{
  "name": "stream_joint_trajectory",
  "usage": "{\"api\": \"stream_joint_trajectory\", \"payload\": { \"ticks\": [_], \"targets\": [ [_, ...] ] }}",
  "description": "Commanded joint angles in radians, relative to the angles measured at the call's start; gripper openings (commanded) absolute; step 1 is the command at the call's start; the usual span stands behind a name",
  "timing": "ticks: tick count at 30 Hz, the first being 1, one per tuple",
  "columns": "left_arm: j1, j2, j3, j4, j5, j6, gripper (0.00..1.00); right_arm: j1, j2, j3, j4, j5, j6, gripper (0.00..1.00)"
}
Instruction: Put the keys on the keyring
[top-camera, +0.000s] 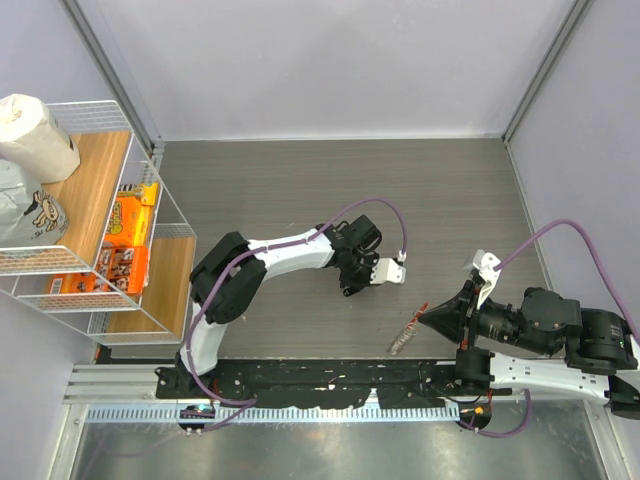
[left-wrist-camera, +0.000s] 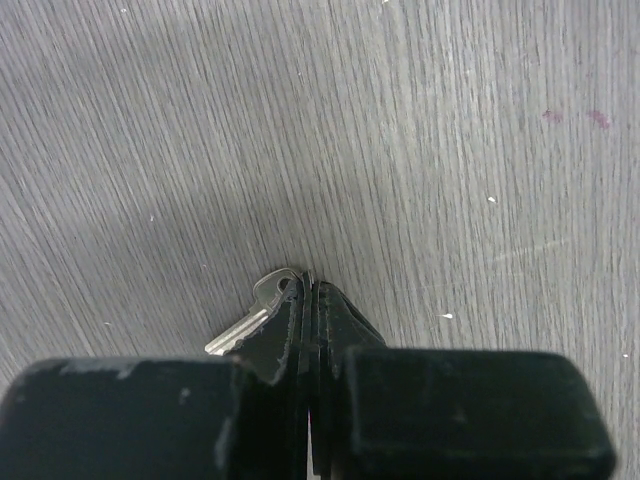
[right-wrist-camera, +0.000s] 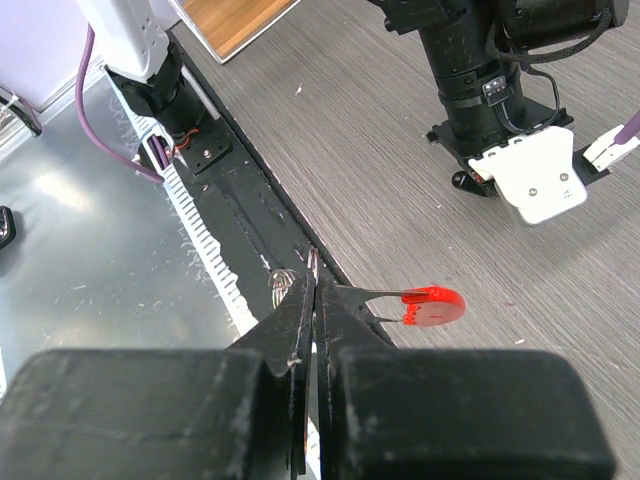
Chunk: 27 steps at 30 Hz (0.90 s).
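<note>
Key (left-wrist-camera: 248, 320) and keyring (right-wrist-camera: 431, 305), both gripped
Left gripper (left-wrist-camera: 310, 292) clenched on the likely stiff, slippery key's head; right gripper (right-wrist-camera: 313, 278) clamps the light, floppy-looking keyring at its coil.

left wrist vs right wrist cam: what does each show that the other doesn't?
Left wrist only: the silver key on the table, at the tips of shut jaws. Right wrist only: the keyring, red tag out, pinched in shut jaws; the left arm; the base rail. Both: grey woodgrain table, jaws shut.
</note>
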Motion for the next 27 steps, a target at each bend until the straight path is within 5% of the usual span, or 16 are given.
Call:
{"api": "stream_joint_trajectory", "payload": {
  "ticks": [1, 27],
  "targets": [
    [0.003, -0.008, 0.008, -0.009, 0.024, 0.008, 0.00, 0.006, -0.010, 0.006, 0.064, -0.006, 0.013, 0.05],
    [-0.018, -0.764, -0.524, 0.613, -0.050, -0.351, 0.00, 0.006, 0.198, 0.162, 0.049, -0.040, -0.053, 0.05]
  ]
}}
